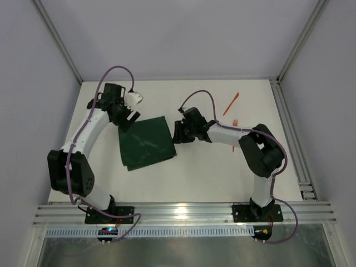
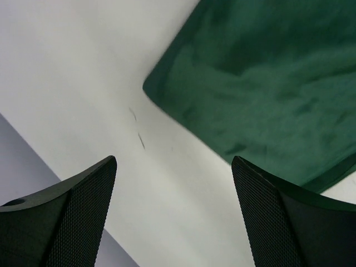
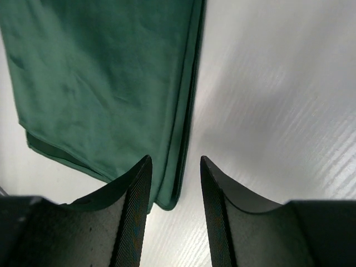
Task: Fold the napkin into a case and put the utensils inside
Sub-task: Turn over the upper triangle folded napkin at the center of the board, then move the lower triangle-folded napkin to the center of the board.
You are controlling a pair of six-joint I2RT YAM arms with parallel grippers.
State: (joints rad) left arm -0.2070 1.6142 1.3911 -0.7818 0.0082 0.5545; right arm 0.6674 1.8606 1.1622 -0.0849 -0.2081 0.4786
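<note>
The left end effector has its two fingers spread wide, and nothing is between them. It hangs just off the napkin's corner at about 10 o'clock, with bare worktop under it, so it looks ready to reach for that corner. The right end effector sits at the napkin's edge at about 3 o'clock. Its fingers are partly apart and stand on either side of the layered edge of the cloth. They do not seem to squeeze it, though I cannot tell for sure. The two arms sit on opposite sides of the cloth, which is probably so each can take one side for the next fold. The napkin is dark green and lies flat near the middle of the worktop. It is already folded over, because stacked layers show along its right edge, but it is not a narrow case yet. The orange utensils wait well apart from the cloth, at about 2 o'clock. The knife lies farther back, and the fork is near the right arm. They are kept out of the way while the folding goes on.
</note>
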